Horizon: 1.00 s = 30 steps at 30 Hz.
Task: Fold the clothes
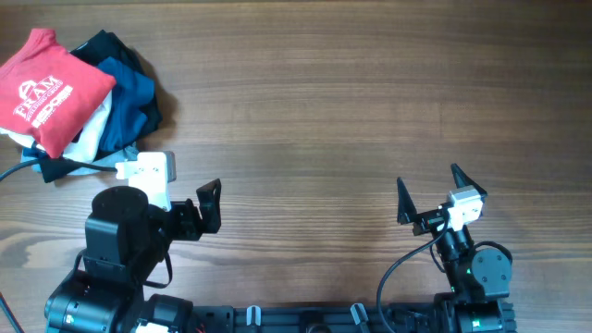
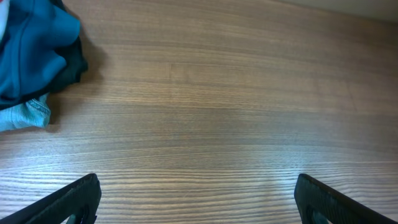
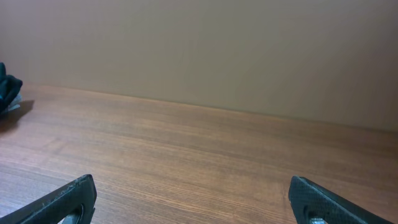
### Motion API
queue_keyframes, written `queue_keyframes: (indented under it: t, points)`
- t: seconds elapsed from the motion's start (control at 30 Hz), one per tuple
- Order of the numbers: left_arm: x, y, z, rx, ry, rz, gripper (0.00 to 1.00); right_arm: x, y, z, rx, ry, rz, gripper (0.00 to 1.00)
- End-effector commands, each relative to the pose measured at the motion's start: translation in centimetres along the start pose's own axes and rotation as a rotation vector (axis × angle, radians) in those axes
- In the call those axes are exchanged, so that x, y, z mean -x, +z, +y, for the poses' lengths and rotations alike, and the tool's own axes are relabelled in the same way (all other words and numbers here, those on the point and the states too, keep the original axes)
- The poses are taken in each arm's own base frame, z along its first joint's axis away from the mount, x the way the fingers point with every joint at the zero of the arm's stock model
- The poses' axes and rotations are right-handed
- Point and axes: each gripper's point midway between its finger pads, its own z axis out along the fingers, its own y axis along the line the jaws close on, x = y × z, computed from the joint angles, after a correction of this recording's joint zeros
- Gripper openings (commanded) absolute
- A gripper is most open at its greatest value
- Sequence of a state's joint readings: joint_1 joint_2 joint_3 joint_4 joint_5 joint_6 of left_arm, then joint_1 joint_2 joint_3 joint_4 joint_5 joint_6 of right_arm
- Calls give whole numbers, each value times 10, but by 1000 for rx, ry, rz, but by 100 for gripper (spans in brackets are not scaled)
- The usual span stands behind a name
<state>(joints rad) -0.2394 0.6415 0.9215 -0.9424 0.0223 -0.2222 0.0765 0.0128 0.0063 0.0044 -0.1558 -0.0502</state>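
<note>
Left gripper (image 2: 196, 190) and right gripper (image 1: 428, 183) both gape wide, holding nothing, well apart from the folded red T-shirt (image 1: 46, 91).

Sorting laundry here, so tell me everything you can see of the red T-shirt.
The red T-shirt looks like soft cotton, with white printed lettering facing up. It is folded into a rough rectangle and lies askew at the table's far left corner, resting on a white garment and blue garments.

Blue garments (image 1: 131, 88) partly under T-shirt (image 1: 46, 88)
</note>
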Motion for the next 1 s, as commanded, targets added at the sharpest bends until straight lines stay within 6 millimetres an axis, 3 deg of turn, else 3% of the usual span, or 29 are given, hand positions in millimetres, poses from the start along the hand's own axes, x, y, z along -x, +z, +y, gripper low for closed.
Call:
queue_keyframes:
  t: [0.0,0.7,0.97]
  points:
    - [-1,1,3,14,4,-2,100,3,0,0,-1,10,-14,100]
    - [-1,1,3,13,4,-2,100,3,0,0,-1,10,-14,100]
    - [-4,-16,41,161,-83,-47,100,3,0,0,-1,10,-14,100]
